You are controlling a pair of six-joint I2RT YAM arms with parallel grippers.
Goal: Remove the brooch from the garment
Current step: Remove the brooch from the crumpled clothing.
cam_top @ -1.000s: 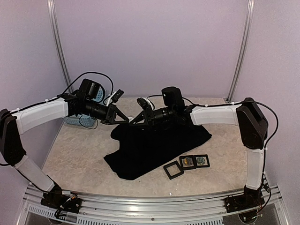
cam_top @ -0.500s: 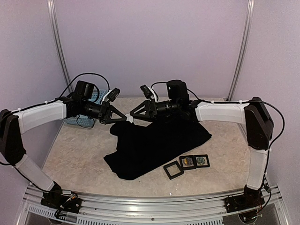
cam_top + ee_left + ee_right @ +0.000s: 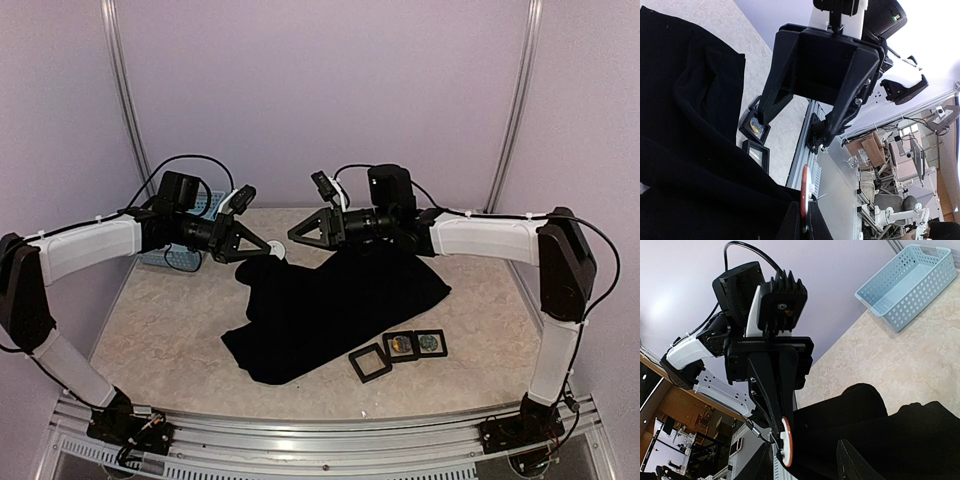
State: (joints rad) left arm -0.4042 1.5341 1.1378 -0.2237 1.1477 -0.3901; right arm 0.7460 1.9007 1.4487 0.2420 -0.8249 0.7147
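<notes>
The brooch (image 3: 804, 192) is a small round disc with a red rim and a white back, seen edge-on, with a thin pin sticking out of its back. My left gripper (image 3: 805, 220) is shut on it. From above, the brooch (image 3: 279, 253) hangs at the raised left corner of the black garment (image 3: 340, 300); whether it still touches the fabric I cannot tell. My right gripper (image 3: 298, 235) stands open just right of the brooch, facing the left gripper (image 3: 268, 250). In the right wrist view the brooch (image 3: 786, 442) shows between the fingers of my open right gripper (image 3: 805, 460), above the garment (image 3: 880, 430).
A light-blue perforated basket (image 3: 910, 285) stands at the back left, behind the left arm. Three small black square frames (image 3: 401, 346) lie in a row in front of the garment, one with something gold inside, one with something blue-green, one empty. The metal rail runs along the near table edge (image 3: 320, 425).
My right gripper has opened and drawn back up and to the right, away from the left gripper. The left gripper stays shut on the brooch and has barely moved.
</notes>
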